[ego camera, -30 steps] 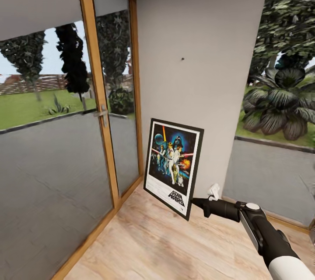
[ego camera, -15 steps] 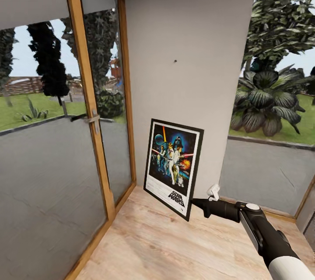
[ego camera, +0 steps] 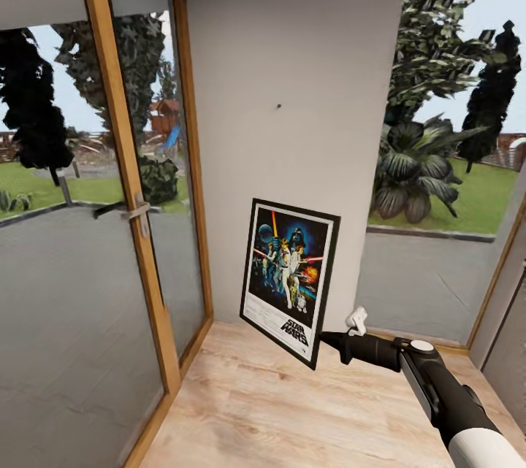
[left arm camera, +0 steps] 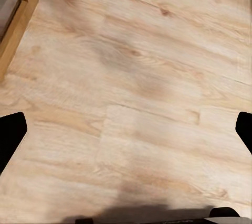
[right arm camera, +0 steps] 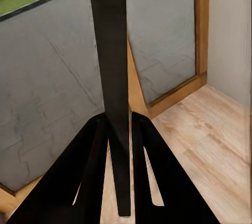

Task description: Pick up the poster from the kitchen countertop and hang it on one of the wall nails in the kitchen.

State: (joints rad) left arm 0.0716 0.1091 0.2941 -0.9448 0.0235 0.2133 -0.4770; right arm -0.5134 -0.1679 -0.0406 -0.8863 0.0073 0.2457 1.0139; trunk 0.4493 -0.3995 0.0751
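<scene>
Right gripper (ego camera: 326, 339) is clamping the poster (ego camera: 288, 278) by its thin black frame edge, holding it above the pale wood-plank floor (ego camera: 292, 409) before the plain grey wall (ego camera: 292, 88). Nail (ego camera: 278, 105) is sitting well above the poster. Left gripper (left arm camera: 126, 129) is hanging with fingers spread over the floor. Compared with earlier, the camera is panning: wall and wood-framed glass door (ego camera: 124, 183) are shifting left.

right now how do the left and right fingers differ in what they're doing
The right gripper has its fingers shut on the poster frame, held off the floor before the grey wall; the left gripper has its fingers spread wide, holding nothing, aimed at the wooden floor. Both pairs are black.
</scene>
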